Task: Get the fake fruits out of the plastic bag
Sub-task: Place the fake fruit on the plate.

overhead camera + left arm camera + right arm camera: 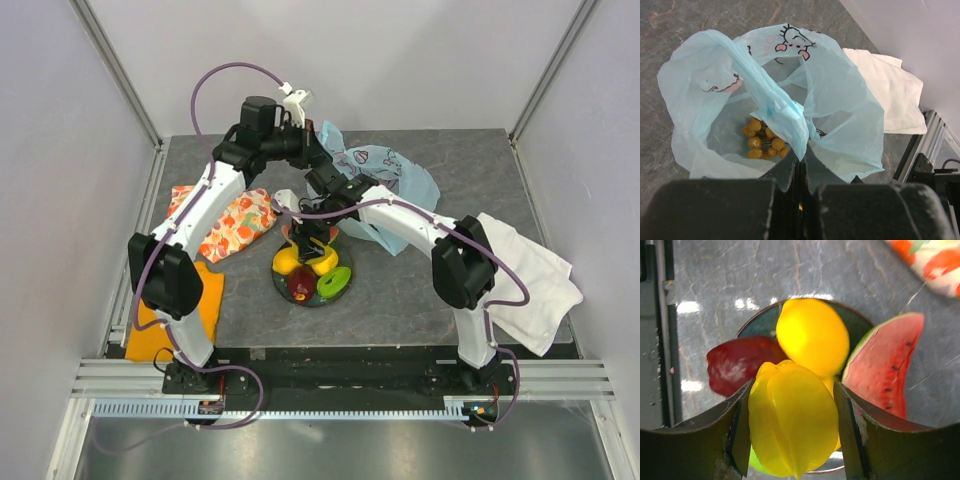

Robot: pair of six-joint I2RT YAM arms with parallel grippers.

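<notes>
**Ridged yellow fruit gripped over the plate, bag pinched at the far edge**

My right fingers (304, 248) stand partly open. Their dark flat pads press both flanks of a glossy ridged yellow fruit (795, 425), which I hold above the dark round plate (756, 322). I cannot tell whether it touches the fruit beneath. On that plate lie a smooth lemon (812, 335), a seeded watermelon slice (885, 365), a waxy dark red fruit (735, 362) and a green piece (336, 283). The plate sits mid-table, somewhat toward the near edge.

My left fingers (799, 180) are squeezed tight on a twisted fold of the plastic bag (840, 110). The bag is thin, crinkled and pale blue, and sits by the far edge of the table (400, 290). Its mouth gapes open, and a knobbly brownish grape bunch (762, 140) lies at the bottom. A soft white cloth (530, 285) drapes over the right edge, and a floral cloth (235, 225) lies by the left edge.
</notes>
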